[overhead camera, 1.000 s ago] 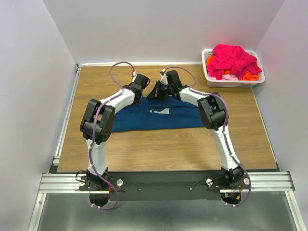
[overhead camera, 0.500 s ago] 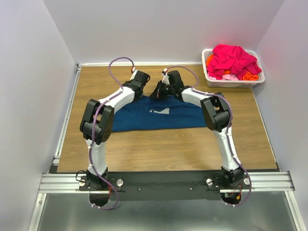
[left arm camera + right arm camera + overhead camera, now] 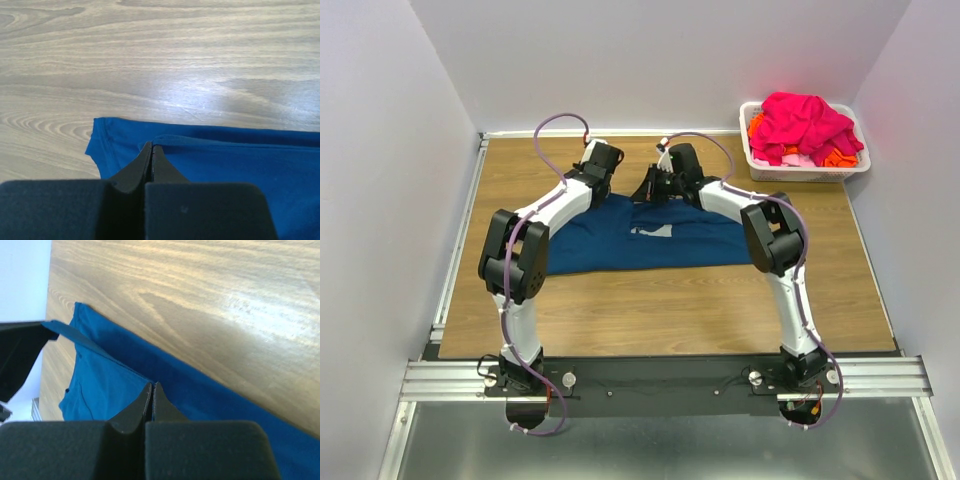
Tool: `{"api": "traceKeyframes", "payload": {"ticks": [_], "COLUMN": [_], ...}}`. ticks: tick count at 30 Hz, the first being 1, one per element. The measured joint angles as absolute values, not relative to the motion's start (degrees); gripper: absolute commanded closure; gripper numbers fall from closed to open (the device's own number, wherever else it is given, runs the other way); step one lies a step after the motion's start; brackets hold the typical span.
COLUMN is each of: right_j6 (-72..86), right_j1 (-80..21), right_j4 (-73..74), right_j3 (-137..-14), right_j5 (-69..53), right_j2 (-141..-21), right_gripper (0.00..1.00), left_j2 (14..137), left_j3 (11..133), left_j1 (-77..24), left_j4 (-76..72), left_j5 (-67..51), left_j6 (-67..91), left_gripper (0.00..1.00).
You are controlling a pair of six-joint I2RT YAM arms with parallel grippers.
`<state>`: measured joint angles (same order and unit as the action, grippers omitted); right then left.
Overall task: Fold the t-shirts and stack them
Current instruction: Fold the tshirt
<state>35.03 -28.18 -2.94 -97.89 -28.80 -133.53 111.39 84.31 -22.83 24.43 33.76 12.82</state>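
Note:
A dark teal-blue t-shirt (image 3: 650,248) with a pale chest print (image 3: 652,230) lies spread across the middle of the table. Both grippers are at its far edge. My left gripper (image 3: 604,182) is shut on a fold of the blue hem (image 3: 151,146), near a corner of the cloth (image 3: 100,142). My right gripper (image 3: 645,190) is shut on the same edge a little to the right (image 3: 152,385), with blue cloth (image 3: 100,385) stretched from it toward the left gripper's black body (image 3: 20,355). More t-shirts, magenta-pink (image 3: 805,118) and orange (image 3: 840,155), are heaped in the basket.
The white plastic basket (image 3: 807,173) stands at the far right corner of the wooden table (image 3: 650,310). White walls close in the back and both sides. A metal rail (image 3: 660,378) with the arm bases runs along the near edge.
Both grippers have moved a little upward while still holding the shirt's edge. The left arm has swung further left and back. The shirt's far edge has followed.

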Motion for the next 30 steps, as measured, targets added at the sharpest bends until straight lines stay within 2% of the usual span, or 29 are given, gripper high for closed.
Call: {"api": "traceKeyframes", "payload": {"ticks": [30], "right_j6": [30.76], "right_j1": [-28.84], "right_j4": [-2.87], "right_j3": [-90.96], "right_j5": [-26.74], "right_j2": [-126.43], "right_gripper": [0.97], "left_j2": [108.95], "left_j3": [80.44], "left_j1": [-22.06], "left_j4": [18.33], "left_j5": [29.06], "left_j6": [10.52], "left_gripper": [1.0]}}
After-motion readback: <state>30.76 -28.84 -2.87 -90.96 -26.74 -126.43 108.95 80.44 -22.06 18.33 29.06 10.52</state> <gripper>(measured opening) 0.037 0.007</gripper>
